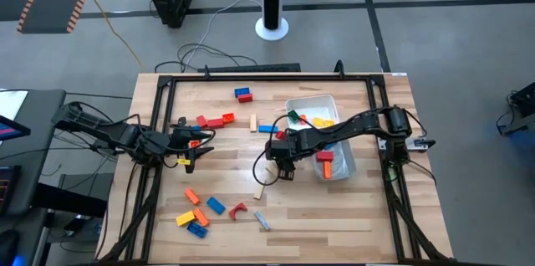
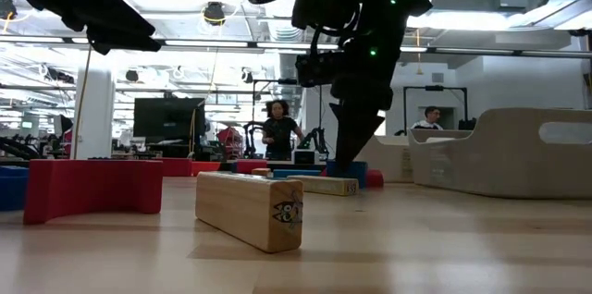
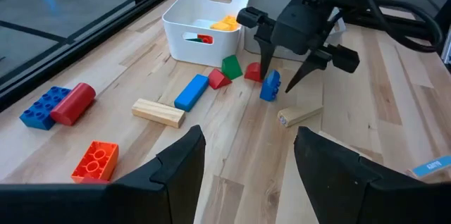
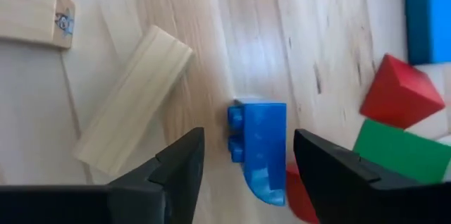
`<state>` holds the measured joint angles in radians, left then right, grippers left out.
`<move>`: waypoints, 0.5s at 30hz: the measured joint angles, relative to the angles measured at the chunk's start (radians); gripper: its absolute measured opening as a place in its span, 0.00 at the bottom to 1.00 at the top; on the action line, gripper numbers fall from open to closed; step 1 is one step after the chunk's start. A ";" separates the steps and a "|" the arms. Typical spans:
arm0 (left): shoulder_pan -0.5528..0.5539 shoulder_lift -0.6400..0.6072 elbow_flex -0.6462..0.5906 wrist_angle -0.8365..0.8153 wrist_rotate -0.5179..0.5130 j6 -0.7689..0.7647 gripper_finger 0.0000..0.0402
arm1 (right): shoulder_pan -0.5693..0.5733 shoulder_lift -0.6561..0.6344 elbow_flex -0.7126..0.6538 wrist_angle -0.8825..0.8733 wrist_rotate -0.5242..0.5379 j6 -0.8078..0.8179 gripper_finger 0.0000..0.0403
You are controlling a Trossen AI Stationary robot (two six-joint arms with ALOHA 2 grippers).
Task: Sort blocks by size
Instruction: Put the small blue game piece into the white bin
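**Right end effector straddling a blue brick**

My right end effector (image 4: 243, 164) is down near the middle of the surface (image 1: 334, 207), fingers spread with a blue brick (image 4: 259, 148) sitting in the gap between them, not pinched as far as I can see. The brick lies on the wood, studs to one side. A tan bar (image 4: 130, 97) is just beside it, and a red wedge (image 4: 402, 91) and green wedge (image 4: 402, 150) are near too.

The white tub (image 1: 343, 161) is at about 1 o'clock from the end effector in the high view, with yellow, red and green blocks inside.

My left end effector (image 1: 194, 142) hangs at the 9 o'clock side of the surface, fingers apart, holding nothing. Other blocks are scattered: a red and blue pair (image 1: 243, 94) toward 12 o'clock, an orange, yellow and blue cluster (image 1: 196, 216) toward 7 o'clock.
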<state>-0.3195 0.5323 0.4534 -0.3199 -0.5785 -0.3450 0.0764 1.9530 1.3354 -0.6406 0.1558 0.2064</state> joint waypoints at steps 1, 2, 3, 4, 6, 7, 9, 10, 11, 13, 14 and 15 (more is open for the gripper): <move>0.000 0.000 0.000 0.000 0.000 0.000 0.52 | 0.001 0.000 0.000 -0.001 0.000 -0.005 0.57; 0.000 0.000 0.000 0.000 0.000 0.000 0.52 | 0.002 0.000 0.000 -0.001 0.000 -0.007 0.54; 0.000 0.000 0.000 0.000 0.000 0.000 0.52 | 0.002 0.000 0.000 -0.001 0.000 -0.009 0.52; 0.000 0.000 0.000 0.000 0.000 0.000 0.52 | 0.002 0.000 0.000 -0.001 0.000 -0.011 0.49; 0.000 0.000 0.000 0.000 0.000 0.000 0.52 | 0.002 0.000 0.000 -0.002 0.000 -0.022 0.44; 0.000 0.000 0.000 0.000 0.000 0.000 0.52 | 0.002 0.000 0.000 -0.002 0.001 -0.029 0.41; 0.000 0.000 0.000 0.000 0.000 0.000 0.52 | 0.001 0.000 0.000 -0.002 0.002 -0.033 0.37; 0.000 0.000 0.000 0.000 0.000 0.001 0.52 | 0.001 0.000 0.000 -0.002 0.003 -0.034 0.35; 0.000 0.000 0.000 0.000 0.000 0.001 0.52 | 0.001 -0.001 0.000 -0.004 0.003 -0.036 0.33; 0.000 0.000 0.000 0.000 0.000 0.001 0.52 | 0.001 -0.003 0.000 -0.007 0.006 -0.040 0.29; 0.000 0.000 0.000 0.000 0.000 0.001 0.52 | 0.001 -0.003 0.001 -0.008 0.007 -0.040 0.28; 0.000 0.000 0.000 0.000 0.000 0.001 0.52 | 0.001 -0.003 0.001 -0.007 0.013 -0.039 0.27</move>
<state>-0.3195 0.5320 0.4534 -0.3199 -0.5781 -0.3439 0.0776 1.9495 1.3360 -0.6477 0.1684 0.1671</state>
